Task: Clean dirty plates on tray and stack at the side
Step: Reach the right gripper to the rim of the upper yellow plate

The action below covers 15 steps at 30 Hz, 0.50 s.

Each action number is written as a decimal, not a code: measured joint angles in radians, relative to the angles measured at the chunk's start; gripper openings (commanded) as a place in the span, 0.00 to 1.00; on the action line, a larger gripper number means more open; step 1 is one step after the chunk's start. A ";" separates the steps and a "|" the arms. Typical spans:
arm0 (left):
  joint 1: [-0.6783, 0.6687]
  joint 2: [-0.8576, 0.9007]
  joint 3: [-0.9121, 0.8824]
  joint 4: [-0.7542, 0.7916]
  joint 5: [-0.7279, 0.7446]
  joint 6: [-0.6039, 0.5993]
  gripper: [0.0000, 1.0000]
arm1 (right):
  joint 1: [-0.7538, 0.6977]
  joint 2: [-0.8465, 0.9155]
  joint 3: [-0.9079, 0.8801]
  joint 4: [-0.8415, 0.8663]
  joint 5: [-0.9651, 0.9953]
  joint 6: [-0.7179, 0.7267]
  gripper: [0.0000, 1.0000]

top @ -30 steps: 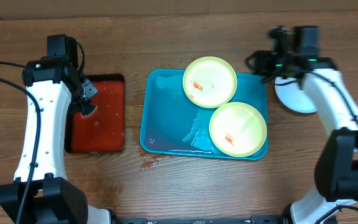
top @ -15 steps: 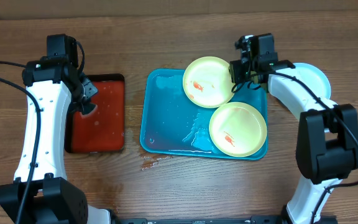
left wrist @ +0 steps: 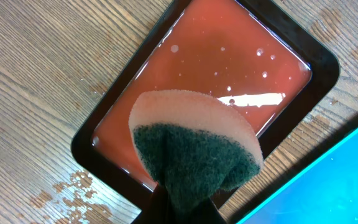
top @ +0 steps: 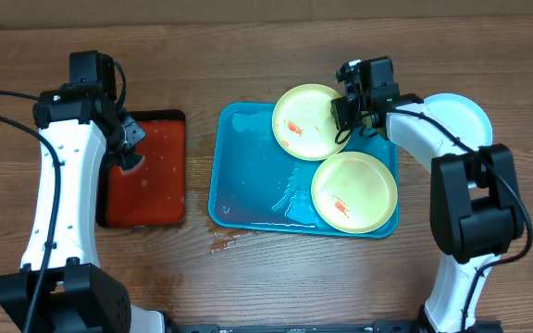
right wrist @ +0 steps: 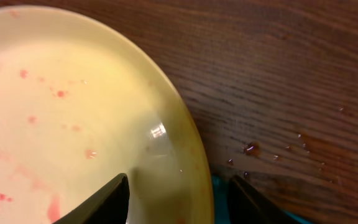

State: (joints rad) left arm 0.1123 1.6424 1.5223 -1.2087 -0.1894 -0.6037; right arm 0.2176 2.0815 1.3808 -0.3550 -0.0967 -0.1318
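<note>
Two yellow-green plates with red smears lie on the turquoise tray [top: 248, 176]: one at the back [top: 308, 120], one at the front right [top: 354, 191]. A light blue plate [top: 461, 116] lies on the table to the right. My right gripper [top: 347, 116] is open, its fingers straddling the back plate's right rim [right wrist: 191, 155]. My left gripper [top: 130, 148] is shut on a sponge [left wrist: 194, 149], green scouring side up, held over the red tray [left wrist: 229, 62].
The red tray [top: 146, 171] with black rim holds liquid and sits left of the turquoise tray. Water pools on the turquoise tray's floor. Wet spots [top: 234, 240] mark the wood in front of the tray.
My right gripper has moved left from the light blue plate to the right rim of the back yellow-green plate. The left arm has not moved.
</note>
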 measured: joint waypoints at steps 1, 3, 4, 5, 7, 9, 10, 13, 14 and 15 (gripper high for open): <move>0.000 0.000 0.000 0.000 0.000 0.000 0.04 | 0.000 0.006 0.000 0.005 0.001 -0.001 0.45; 0.000 0.000 0.000 0.000 0.000 0.000 0.04 | 0.000 0.006 0.000 0.022 0.000 0.000 0.36; 0.000 0.000 0.000 0.000 0.000 0.000 0.04 | 0.000 0.006 0.000 0.023 0.000 0.000 0.33; 0.000 0.000 0.000 0.000 0.000 0.000 0.04 | 0.000 0.007 0.000 0.021 0.001 -0.002 0.31; 0.000 0.000 0.000 0.000 0.000 0.000 0.04 | 0.001 0.007 0.000 0.020 0.002 -0.002 0.19; 0.000 0.000 0.000 0.000 0.000 0.000 0.04 | 0.003 0.007 0.005 0.000 0.003 -0.002 0.06; 0.000 0.000 0.000 0.001 0.000 0.000 0.04 | 0.005 0.007 0.010 -0.020 0.006 -0.005 0.04; 0.000 0.000 0.000 0.001 0.000 0.000 0.04 | 0.016 0.007 0.049 -0.074 -0.002 0.001 0.04; 0.000 0.000 0.000 0.001 0.000 0.000 0.04 | 0.022 0.007 0.067 -0.098 -0.003 0.001 0.04; 0.000 0.000 0.000 0.001 0.002 0.002 0.04 | 0.027 0.007 0.081 -0.116 -0.003 0.000 0.04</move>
State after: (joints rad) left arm 0.1120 1.6424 1.5223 -1.2076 -0.1879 -0.6018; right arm 0.2447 2.0884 1.4620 -0.4709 -0.0994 -0.1314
